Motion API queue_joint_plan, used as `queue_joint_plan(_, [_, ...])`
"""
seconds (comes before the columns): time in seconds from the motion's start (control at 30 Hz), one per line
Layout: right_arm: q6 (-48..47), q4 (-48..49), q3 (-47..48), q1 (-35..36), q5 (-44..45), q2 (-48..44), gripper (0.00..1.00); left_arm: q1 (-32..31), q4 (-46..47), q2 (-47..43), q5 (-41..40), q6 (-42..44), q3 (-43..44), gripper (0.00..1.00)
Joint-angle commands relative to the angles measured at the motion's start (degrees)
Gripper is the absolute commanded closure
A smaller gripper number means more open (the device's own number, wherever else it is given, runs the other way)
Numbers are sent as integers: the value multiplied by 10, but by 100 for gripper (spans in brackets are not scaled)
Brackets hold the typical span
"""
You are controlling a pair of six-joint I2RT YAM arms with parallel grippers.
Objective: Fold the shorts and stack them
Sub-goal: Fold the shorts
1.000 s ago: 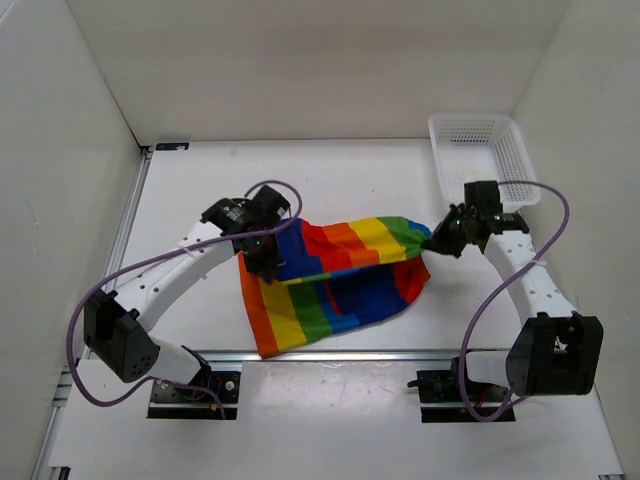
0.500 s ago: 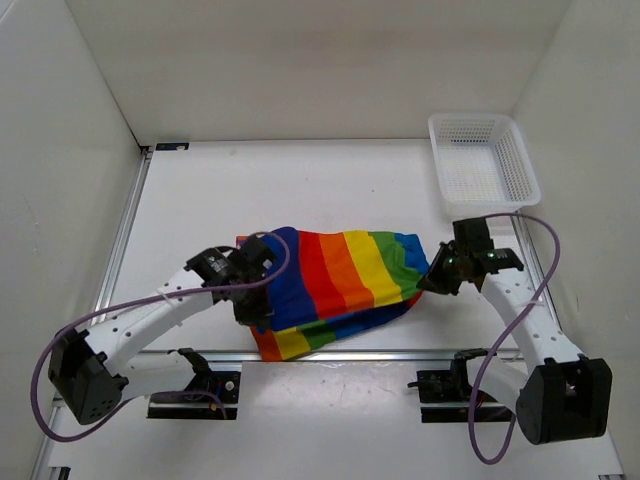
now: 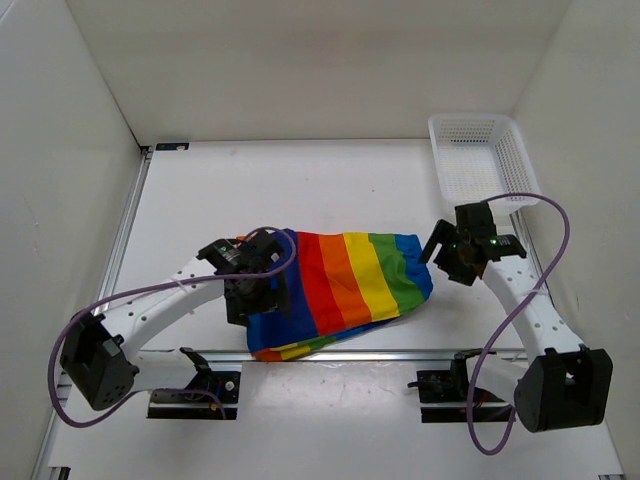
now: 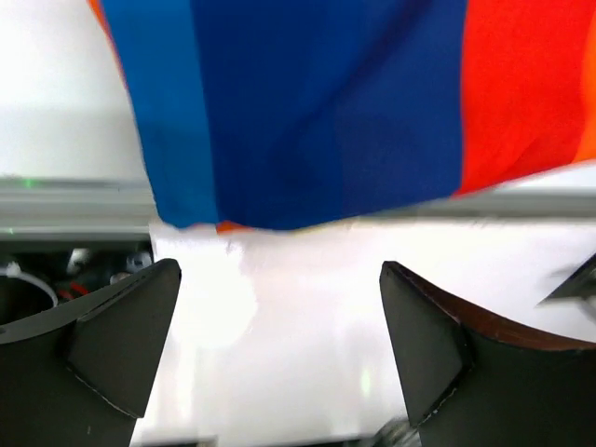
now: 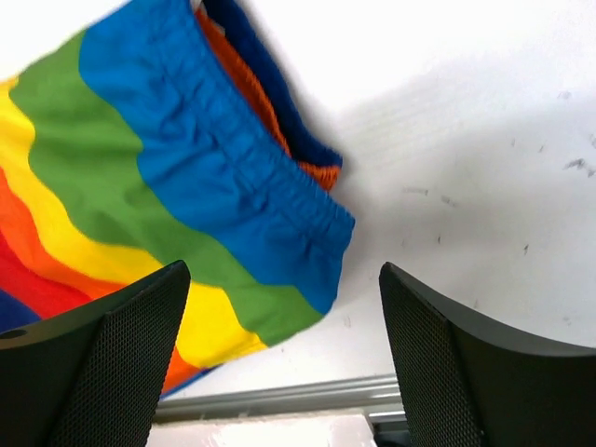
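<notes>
Between left end effector and right end effector — shorts, folded flat on surface. Both spread wide, gripping nothing; dark-blue edge just ahead of left, blue waistband just ahead of right.

Robot lab test cell.
White panels box in a white table; left arm and right arm bolt to a metal rail.

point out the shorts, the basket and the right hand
shorts (image 3: 368,275), top external view, on the yellow stripe
basket (image 3: 480,165), top external view, on its bare mesh floor
right hand (image 5: 279,272), right wrist view, midway between its open fingertips
</notes>
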Motion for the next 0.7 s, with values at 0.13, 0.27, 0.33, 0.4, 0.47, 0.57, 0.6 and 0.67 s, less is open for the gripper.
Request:
queue_joint_plan(0.13, [-39, 50, 51, -14, -1, 133, 10, 101, 79, 7, 5, -11, -101, 0])
queue_joint_plan(0.27, [-58, 77, 56, -14, -32, 192, 7, 112, 142, 41, 46, -23, -127, 0])
queue_joint_plan(0.33, [-58, 89, 48, -14, -37, 205, 7, 112, 161, 62, 47, -23, -133, 0])
queue_joint_plan(0.4, [-58, 102, 36, -14, -48, 219, 9, 112, 183, 73, 75, -38, -143, 0])
queue_joint_plan(0.47, [-58, 124, 19, -14, -65, 227, 13, 112, 224, 88, 95, -43, -149, 6])
queue_joint_plan(0.57, [-41, 147, -5, -14, -98, 233, 25, 112, 237, 113, 106, -39, -149, 22])
queue_joint_plan(0.6, [-33, 154, -13, -14, -109, 233, 31, 112, 237, 130, 112, -26, -138, 25])
queue_joint_plan(0.67, [-23, 167, -38, -14, -124, 227, 40, 112, 237, 145, 112, -15, -133, 32])
